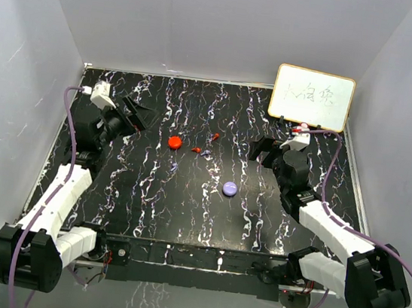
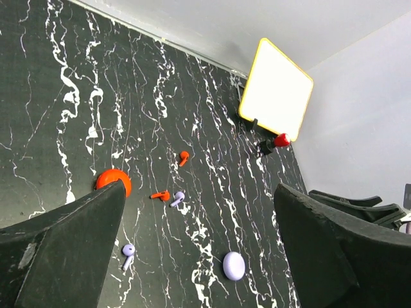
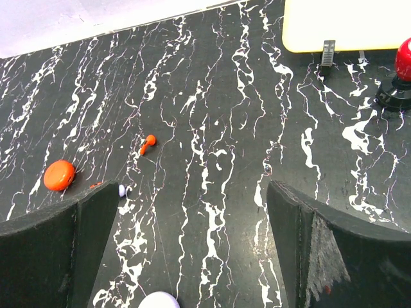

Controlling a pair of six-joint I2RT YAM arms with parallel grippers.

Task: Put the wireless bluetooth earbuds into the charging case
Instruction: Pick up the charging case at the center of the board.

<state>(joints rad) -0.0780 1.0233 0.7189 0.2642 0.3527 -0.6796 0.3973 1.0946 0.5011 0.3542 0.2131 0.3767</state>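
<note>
Two red earbuds (image 2: 183, 157) (image 2: 160, 195) and two pale purple earbuds (image 2: 177, 198) (image 2: 128, 253) lie loose on the black marbled table. One red and one purple lie side by side. A round red charging case (image 1: 175, 141) sits left of them, and a round purple charging case (image 1: 229, 188) nearer the middle; both look closed. My left gripper (image 1: 139, 115) hovers open at the back left, beside the red case. My right gripper (image 1: 262, 148) hovers open at the right, behind the purple case (image 3: 159, 300). Neither holds anything.
A yellow-framed whiteboard (image 1: 312, 97) stands at the back right corner, with a red-topped clip stand (image 2: 281, 140) in front of it. White walls enclose the table (image 1: 205, 215) on three sides.
</note>
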